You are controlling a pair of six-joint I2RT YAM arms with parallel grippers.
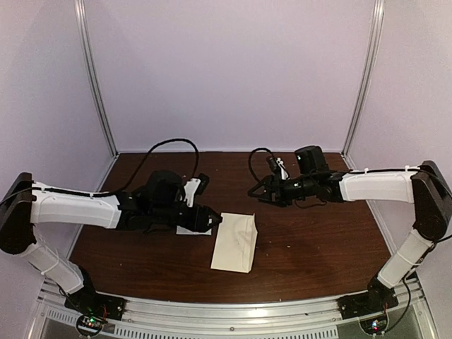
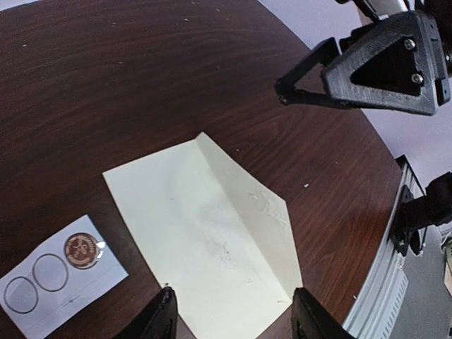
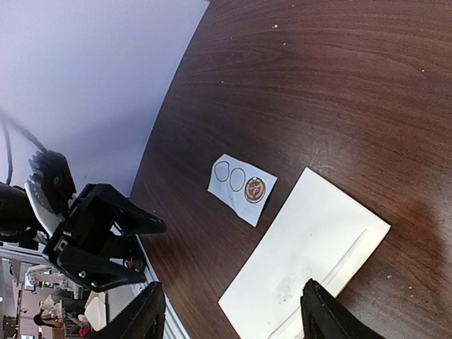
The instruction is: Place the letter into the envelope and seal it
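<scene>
Envelope lies flat on the worktop, lower centre; left tool, spread and empty, near its upper-left corner; right tool spread, well apart.

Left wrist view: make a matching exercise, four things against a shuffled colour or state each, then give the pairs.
Things:
1 envelope
2 card
3 table
4 left pincer

Colour or state:
A dark brown wood
B open, holding nothing
C cream, lying flat
D white, one bronze sticker and two empty rings

Pairs: 1-C, 2-D, 3-A, 4-B
</scene>
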